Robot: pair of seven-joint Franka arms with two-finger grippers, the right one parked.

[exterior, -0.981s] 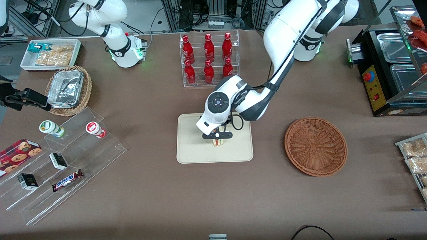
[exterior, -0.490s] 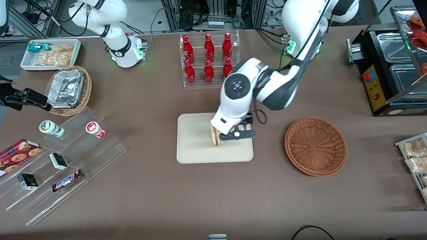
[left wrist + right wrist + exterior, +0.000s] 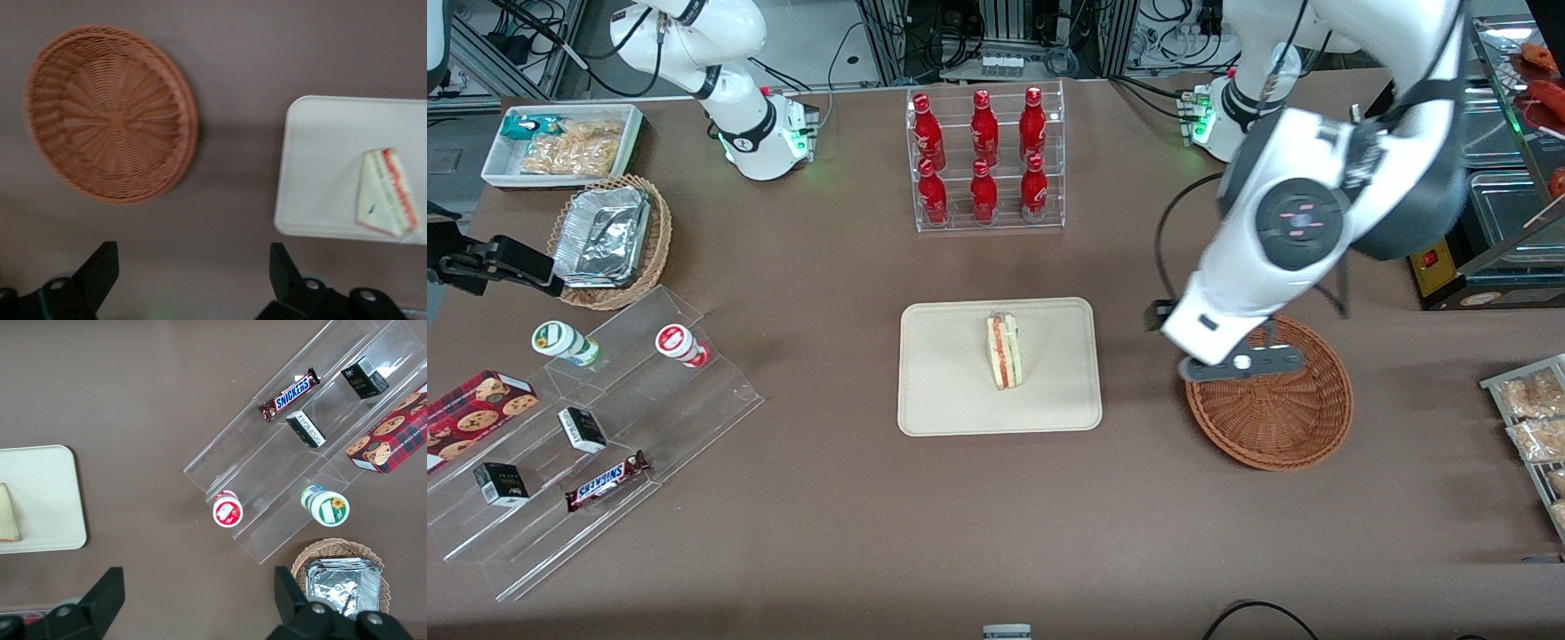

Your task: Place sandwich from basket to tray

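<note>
Placement step looks done: sandwich (image 3: pixel 1004 349) lies on its side on the tray (image 3: pixel 943 391), mid-frame in the front view, nothing touching it. Gripper (image 3: pixel 1243 364) hangs above the basket (image 3: pixel 1280 427) rim at center-right, fingers (image 3: pixel 100 270) spread wide apart, released, holding nothing. Basket is bare inside, 0 items. Tray holds only the 1 sandwich, well inside the rim. Judged next: no further pick needed, arm just pulls clear and parks.
</note>
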